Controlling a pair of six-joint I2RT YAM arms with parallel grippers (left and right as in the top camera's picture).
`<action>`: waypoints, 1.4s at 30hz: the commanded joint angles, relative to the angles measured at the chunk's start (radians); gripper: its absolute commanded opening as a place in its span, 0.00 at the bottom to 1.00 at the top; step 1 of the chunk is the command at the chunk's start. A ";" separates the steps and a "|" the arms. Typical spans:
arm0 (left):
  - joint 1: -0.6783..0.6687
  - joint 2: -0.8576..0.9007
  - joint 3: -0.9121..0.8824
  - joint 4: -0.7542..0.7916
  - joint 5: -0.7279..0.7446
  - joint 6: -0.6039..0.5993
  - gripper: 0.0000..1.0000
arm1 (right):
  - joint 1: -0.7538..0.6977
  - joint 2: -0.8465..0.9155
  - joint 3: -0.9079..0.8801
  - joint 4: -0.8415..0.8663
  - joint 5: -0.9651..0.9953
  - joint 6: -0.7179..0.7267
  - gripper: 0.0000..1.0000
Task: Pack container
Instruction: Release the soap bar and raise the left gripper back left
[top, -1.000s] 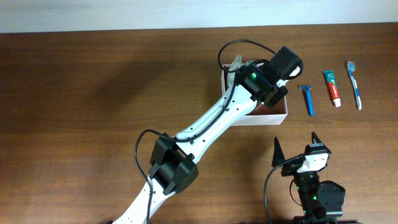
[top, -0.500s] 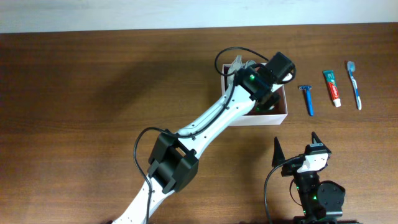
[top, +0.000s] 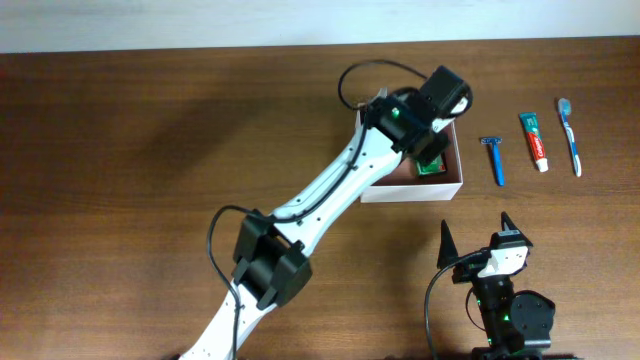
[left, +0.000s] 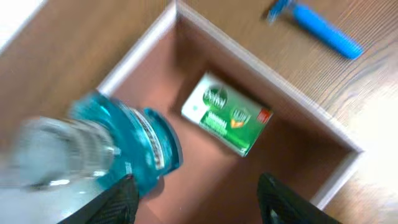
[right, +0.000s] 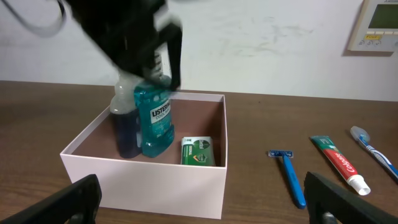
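The container (top: 420, 192) sits right of middle on the desk (top: 150, 150), its left half hidden from above by the left arm (top: 330, 190). Inside are one Listerine bottle (right: 154, 121), one darker blue bottle (right: 126, 130) and one green-and-white soap box (right: 198, 151). The left hand (left: 196, 186) hovers above them, fingers half spread, gripping nothing. Just to the right lie one razor (top: 494, 160), one toothpaste tube (top: 534, 141) and one toothbrush (top: 570, 135). The right hand (top: 476, 225) gapes wide nearer the front edge.

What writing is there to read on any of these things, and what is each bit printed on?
"LISTERINE": on the label of the teal mouthwash bottle standing in the square white-walled box.
Green-and-white soap box lying in that box: printing too blurred to read.
Red, green and white toothpaste tube on the table: lettering too small to read.
Beige wall panel: display unreadable.
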 joint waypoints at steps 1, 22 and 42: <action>0.002 -0.153 0.089 0.002 0.079 0.012 0.67 | 0.009 -0.007 -0.005 -0.005 -0.009 0.001 0.99; 0.267 -0.465 0.131 0.110 -0.357 -0.022 0.92 | 0.009 -0.007 -0.005 -0.005 -0.009 0.000 0.99; 0.718 -0.263 0.126 0.208 -0.280 -0.472 0.99 | 0.009 -0.007 -0.005 -0.005 -0.009 0.001 0.99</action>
